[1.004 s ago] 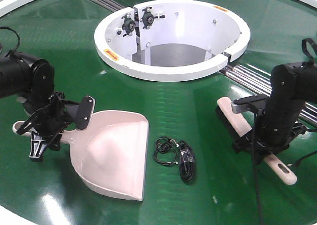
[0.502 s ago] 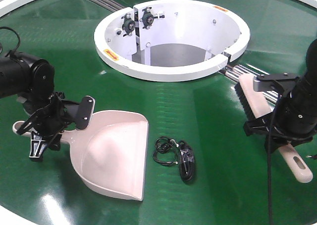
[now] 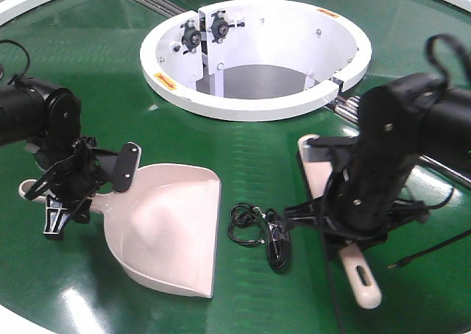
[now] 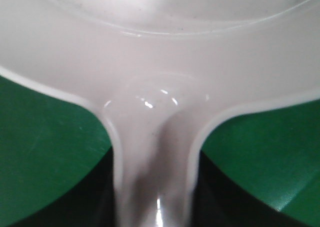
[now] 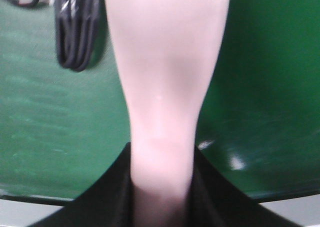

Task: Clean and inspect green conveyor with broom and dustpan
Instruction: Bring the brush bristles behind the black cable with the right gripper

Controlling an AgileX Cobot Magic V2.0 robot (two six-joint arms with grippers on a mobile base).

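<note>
The pale pink dustpan (image 3: 169, 231) lies flat on the green conveyor (image 3: 257, 146) at the left, mouth towards the right. My left gripper (image 3: 82, 194) is shut on its thin handle; the left wrist view shows the dustpan (image 4: 160, 62) neck running down between the jaws of that gripper (image 4: 155, 209). At the right, my right gripper (image 3: 346, 227) is shut on the broom (image 3: 312, 168), which is angled with its slotted handle end towards me. In the right wrist view the broom (image 5: 165, 62) handle fills the middle, clamped in the gripper (image 5: 162, 197). The bristles are hidden.
A black bundled cable (image 3: 274, 240) lies on the belt between dustpan and broom, and shows as the cable (image 5: 75, 32) in the right wrist view. The white ring opening (image 3: 169, 84) sits behind, with steel roller rods (image 3: 352, 112) at its right. A thin black lead (image 3: 434, 249) trails right.
My right arm swung the broom out to the right, then back left and up, ending close beside the black cable bundle. The left arm and dustpan have not moved.
</note>
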